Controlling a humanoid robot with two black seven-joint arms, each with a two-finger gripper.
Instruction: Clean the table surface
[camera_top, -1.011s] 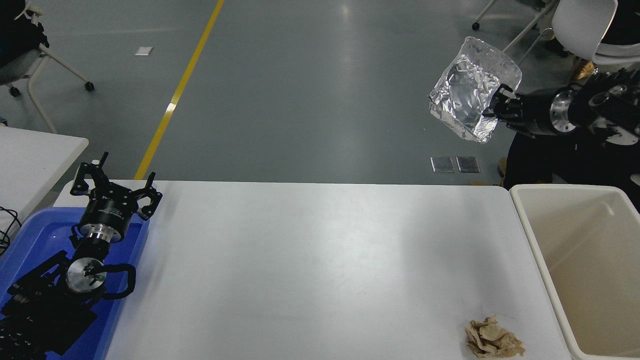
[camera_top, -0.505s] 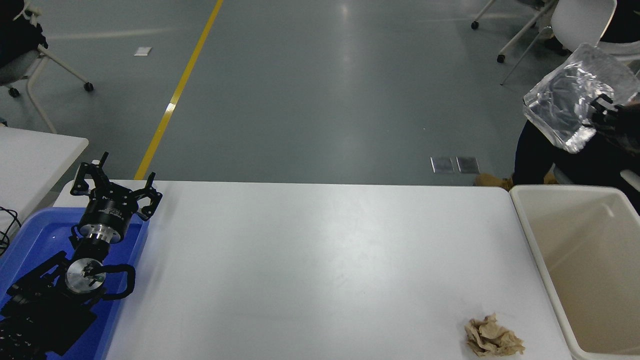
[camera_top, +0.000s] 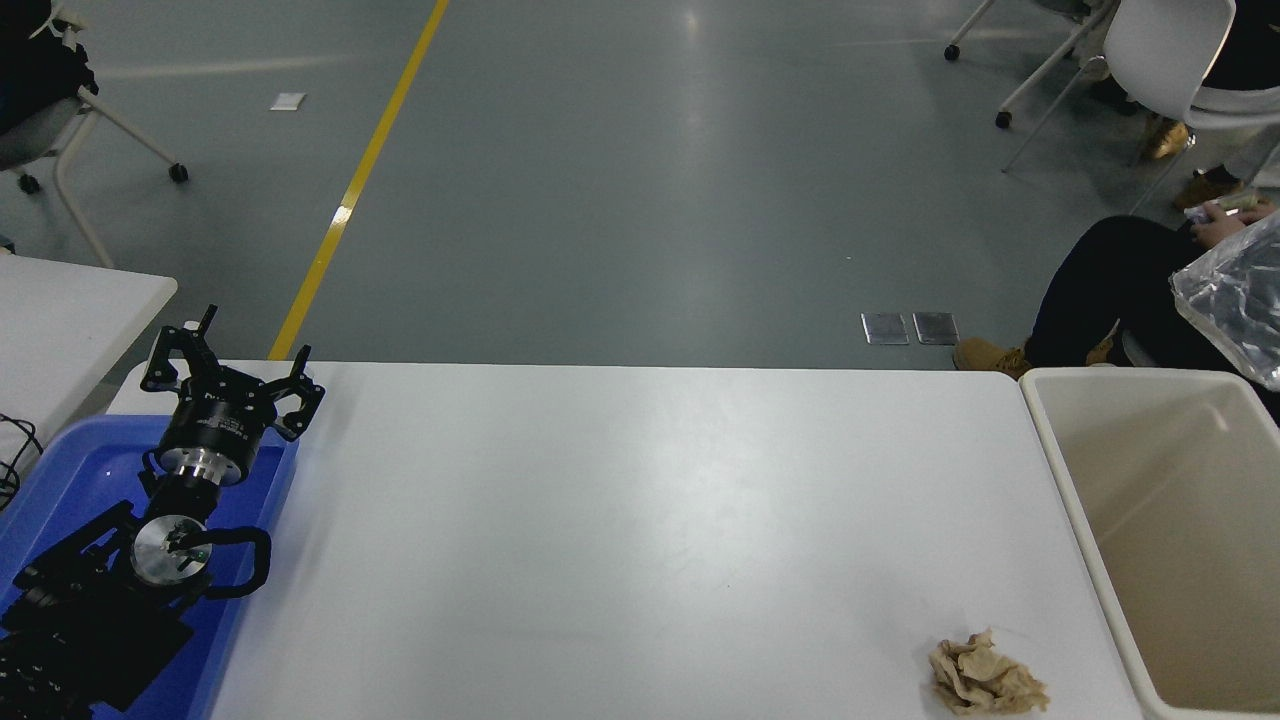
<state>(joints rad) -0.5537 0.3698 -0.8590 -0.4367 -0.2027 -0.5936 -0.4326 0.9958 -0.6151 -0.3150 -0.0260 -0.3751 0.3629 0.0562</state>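
At the near right corner of the desk (camera_top: 640, 520) lies a crumpled brown paper wad (camera_top: 987, 679), the only loose thing on the wide white top. It sits just beside the near wall of the cream bin (camera_top: 1075, 500), which stands off the desk's right end.

The left claw (camera_top: 232, 372) is parked at the far left, over the blue tray (camera_top: 70, 480), with its fingers spread apart and nothing between them. From there the wad lies well apart, across almost the whole length of the desk and nearer the camera.

The right claw is out of view. Only a crinkled silvery bag (camera_top: 1235, 310) shows at the right edge, above the far end of the bin, and what holds it cannot be seen.

As a judgement, the right arm is the nearer one for the wad: it would come down and toward the camera along the bin's long side. The wad has no clear long axis, so approach angle matters little.
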